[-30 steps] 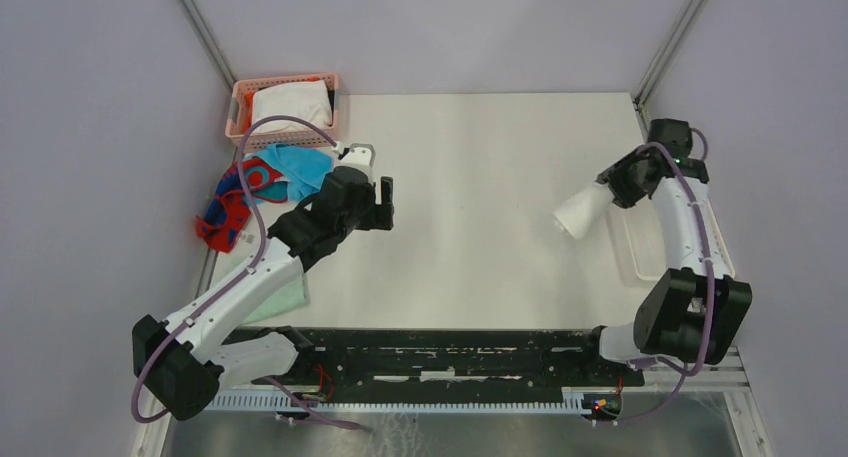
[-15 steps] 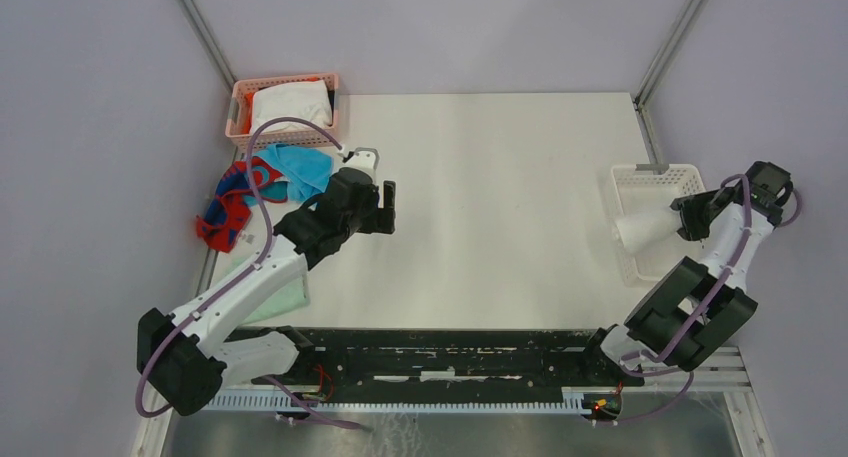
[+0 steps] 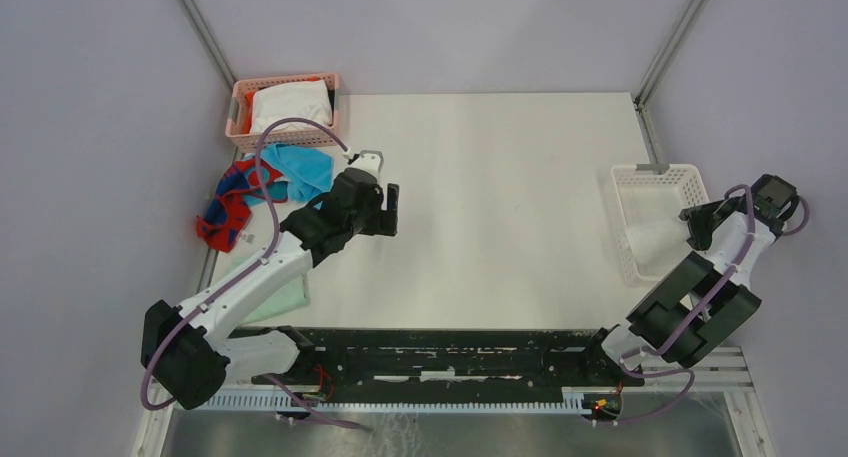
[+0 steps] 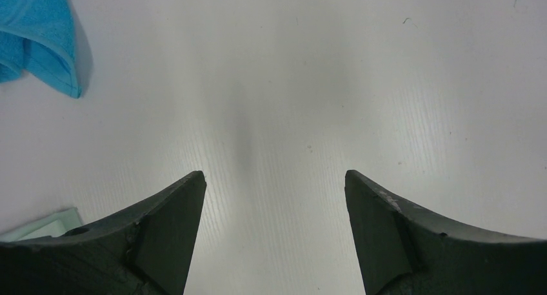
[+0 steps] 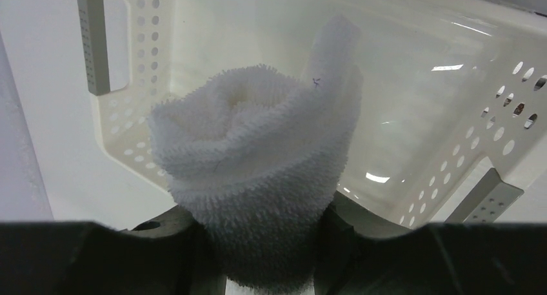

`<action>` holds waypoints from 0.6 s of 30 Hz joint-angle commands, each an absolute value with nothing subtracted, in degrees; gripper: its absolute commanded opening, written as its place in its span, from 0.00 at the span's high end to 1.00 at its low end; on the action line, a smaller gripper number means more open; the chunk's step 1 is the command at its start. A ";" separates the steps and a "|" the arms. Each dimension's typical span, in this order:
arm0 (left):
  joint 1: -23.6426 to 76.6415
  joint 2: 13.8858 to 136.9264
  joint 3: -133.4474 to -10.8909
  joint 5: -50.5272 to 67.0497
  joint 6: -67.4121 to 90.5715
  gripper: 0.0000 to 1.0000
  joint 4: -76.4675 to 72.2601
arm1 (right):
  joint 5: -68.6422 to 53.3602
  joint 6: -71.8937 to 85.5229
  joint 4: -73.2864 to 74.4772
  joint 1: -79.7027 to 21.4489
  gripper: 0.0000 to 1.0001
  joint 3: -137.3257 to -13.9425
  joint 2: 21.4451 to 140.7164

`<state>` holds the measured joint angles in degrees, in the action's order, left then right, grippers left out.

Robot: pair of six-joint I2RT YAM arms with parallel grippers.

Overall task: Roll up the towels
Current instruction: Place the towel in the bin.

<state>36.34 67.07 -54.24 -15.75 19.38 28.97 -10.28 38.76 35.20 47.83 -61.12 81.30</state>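
Observation:
My right gripper (image 5: pixel 269 233) is shut on a rolled white towel (image 5: pixel 258 166) and holds it over the white perforated basket (image 5: pixel 445 133). From above, that gripper (image 3: pixel 697 227) is at the basket's right rim and the white roll (image 3: pixel 655 239) is held over the basket (image 3: pixel 623 192). My left gripper (image 3: pixel 388 209) is open and empty over bare table; in its wrist view (image 4: pixel 274 198) nothing lies between the fingers. The turquoise towel (image 3: pixel 305 169) and the red and dark-blue towel (image 3: pixel 232 205) lie crumpled at the left edge. A corner of the turquoise towel (image 4: pixel 39 40) shows in the left wrist view.
A pink basket (image 3: pixel 241 105) at the far left corner holds white cloth (image 3: pixel 290 104). A pale mint-green folded cloth (image 3: pixel 285 299) lies under my left arm; its corner (image 4: pixel 39 223) shows in the left wrist view. Metal frame posts stand at the table's far corners.
My right arm has swung the rolled white towel from the table's right side out to the white basket and lowered it. My left gripper has sunk slightly.

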 commanded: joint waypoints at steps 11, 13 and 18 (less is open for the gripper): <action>36.11 67.89 -54.33 -13.06 16.53 0.15 27.06 | 6.06 35.67 39.16 49.03 0.76 -59.16 88.75; 36.10 68.00 -54.34 -12.84 16.52 0.15 27.10 | 7.84 36.04 38.95 48.94 0.75 -58.59 89.07; 36.12 68.14 -54.38 -12.75 16.48 0.15 27.17 | 10.72 36.47 38.89 48.89 0.75 -57.36 91.10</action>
